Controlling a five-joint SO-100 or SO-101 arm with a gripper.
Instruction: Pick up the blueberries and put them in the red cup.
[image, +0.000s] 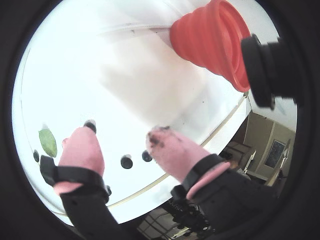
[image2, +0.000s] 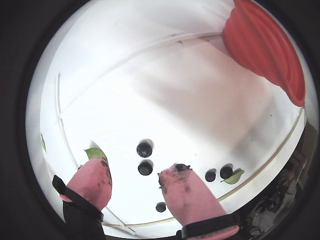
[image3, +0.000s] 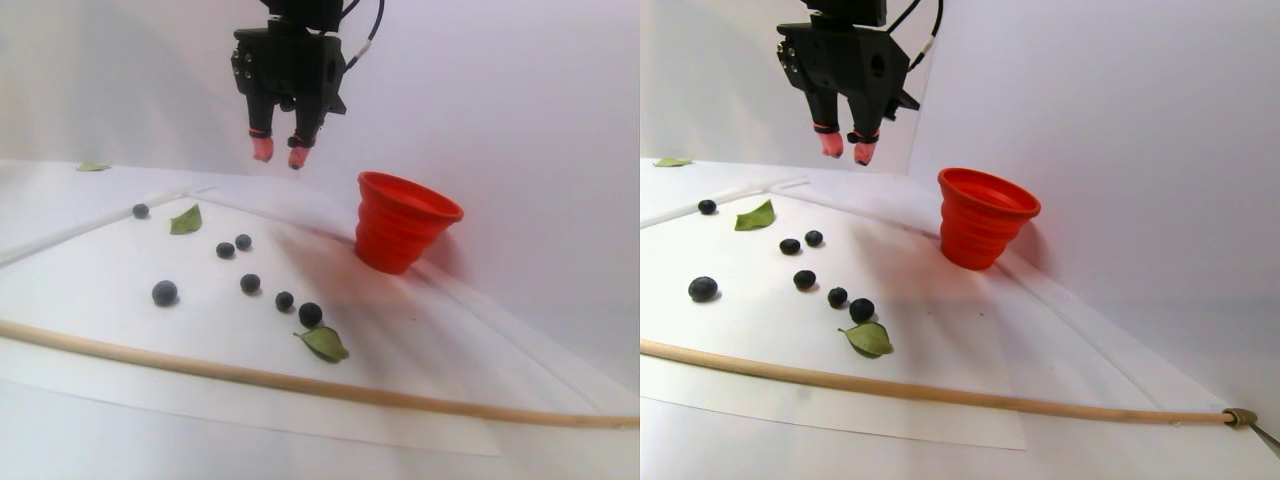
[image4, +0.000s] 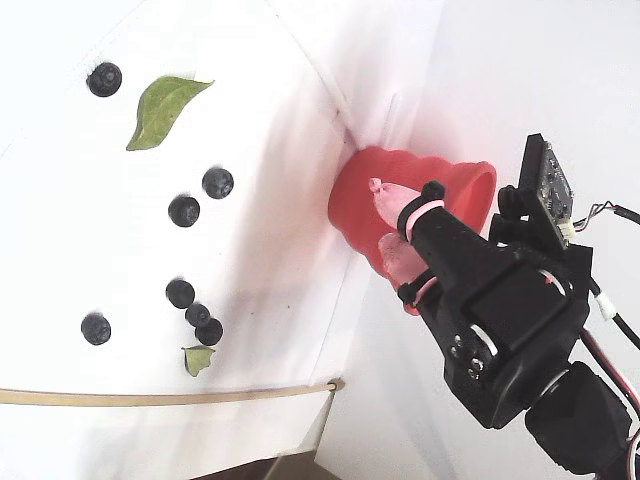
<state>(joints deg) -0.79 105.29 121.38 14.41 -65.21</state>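
Several dark blueberries (image3: 250, 283) lie scattered on the white sheet, left of the red cup (image3: 405, 225) in the stereo pair view. They also show in the fixed view (image4: 184, 210) and in both wrist views (image: 126, 161) (image2: 145, 168). The ridged red cup (image4: 350, 200) stands upright at the sheet's far edge, and it shows in both wrist views (image: 210, 37) (image2: 265, 45). My gripper (image3: 280, 154) hangs high above the sheet, left of and behind the cup. It is open and empty (image: 122, 135) (image2: 135, 167). Its pink fingertips (image2: 175, 180) are stained dark.
Green leaves (image3: 186, 218) (image3: 325, 343) lie among the berries. A thin wooden stick (image3: 300, 385) runs along the sheet's front edge. White walls stand close behind the cup. A black camera housing (image: 265, 65) juts in at the right of a wrist view.
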